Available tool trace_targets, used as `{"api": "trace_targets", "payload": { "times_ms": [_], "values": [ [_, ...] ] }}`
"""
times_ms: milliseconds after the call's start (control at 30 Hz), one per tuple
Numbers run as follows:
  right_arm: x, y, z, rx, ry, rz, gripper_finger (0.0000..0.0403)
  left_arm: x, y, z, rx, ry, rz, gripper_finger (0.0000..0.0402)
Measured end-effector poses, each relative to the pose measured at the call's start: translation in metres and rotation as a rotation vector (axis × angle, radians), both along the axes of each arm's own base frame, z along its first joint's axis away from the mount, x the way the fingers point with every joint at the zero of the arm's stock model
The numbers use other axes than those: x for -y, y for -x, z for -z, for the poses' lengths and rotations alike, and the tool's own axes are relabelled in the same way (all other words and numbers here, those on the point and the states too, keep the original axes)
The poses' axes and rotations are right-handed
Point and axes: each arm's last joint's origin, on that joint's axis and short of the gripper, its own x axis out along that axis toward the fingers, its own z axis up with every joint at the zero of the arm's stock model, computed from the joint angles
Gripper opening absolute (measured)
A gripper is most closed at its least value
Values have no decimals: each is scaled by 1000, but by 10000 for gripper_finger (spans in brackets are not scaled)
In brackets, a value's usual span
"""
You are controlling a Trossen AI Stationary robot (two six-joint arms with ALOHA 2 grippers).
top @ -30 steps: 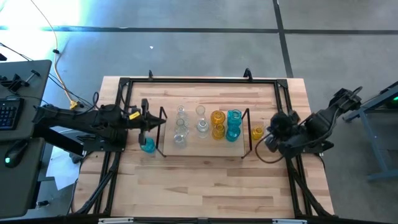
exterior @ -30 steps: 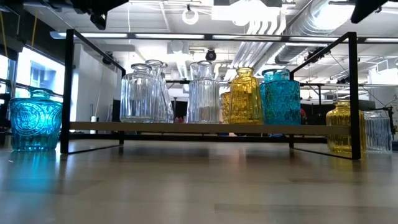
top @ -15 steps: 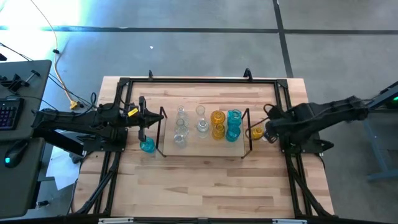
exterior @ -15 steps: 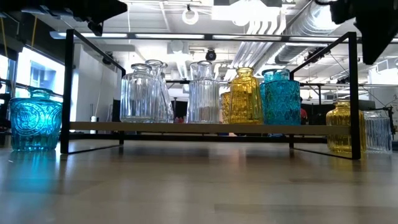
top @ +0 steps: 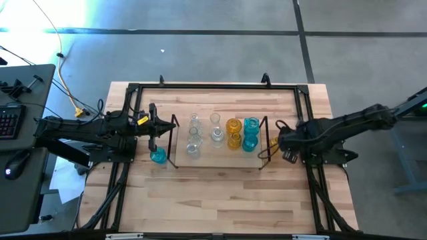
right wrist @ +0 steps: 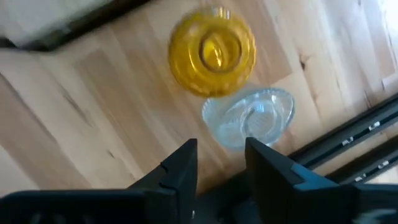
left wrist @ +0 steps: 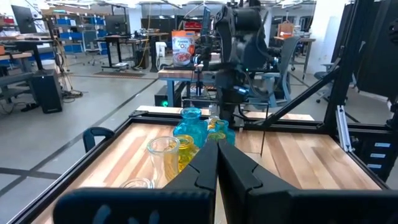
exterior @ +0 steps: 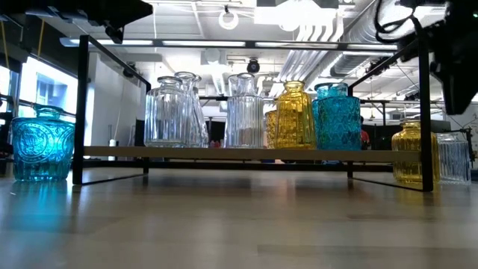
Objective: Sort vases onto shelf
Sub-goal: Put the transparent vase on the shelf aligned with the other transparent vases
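Note:
The shelf stands mid-table and carries several vases: clear ones, amber ones and turquoise ones. A turquoise vase stands on the table by the shelf's left end. An amber vase and a clear vase stand upright on the table by its right end. My right gripper hovers open above these two and points down, with nothing between its fingers. My left gripper is shut and level, above the turquoise vase at the shelf's left end.
A large black frame rims the table, with rails running down both sides. Bare wood lies between the shelf and the near edge. A desk with a keyboard stands off the table's left.
My right gripper has come down from a folded-back pose toward the amber and clear vases at the shelf's right end, tipping to point downward. In the low view it has dropped into the upper right. The vases have stayed where they were.

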Motion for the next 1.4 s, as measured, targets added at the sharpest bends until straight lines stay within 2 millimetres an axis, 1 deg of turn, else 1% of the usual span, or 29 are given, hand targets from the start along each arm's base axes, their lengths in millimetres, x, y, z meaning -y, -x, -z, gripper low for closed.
{"api": "trace_targets", "payload": {
  "times_ms": [133,267,400,500,700,1000,1133,1400],
  "values": [
    [-2,3,15,-28,35,-13,137,0,0,0,1,3,0,0],
    [0,-2,16,-8,90,-28,163,0,0,0,3,14,-4,0],
    [4,-3,23,-25,80,-16,179,0,0,0,3,21,-4,0],
    [8,-4,27,-49,67,1,180,0,0,0,4,23,-4,0],
    [18,-8,31,-81,61,34,180,0,0,0,3,23,-5,0],
    [31,-16,38,-159,42,44,180,0,0,0,3,23,-5,0],
    [34,-17,40,-174,40,44,170,0,0,0,3,24,-5,0],
    [36,-18,40,-171,16,49,108,0,0,0,3,24,-4,0]
  ]
}}
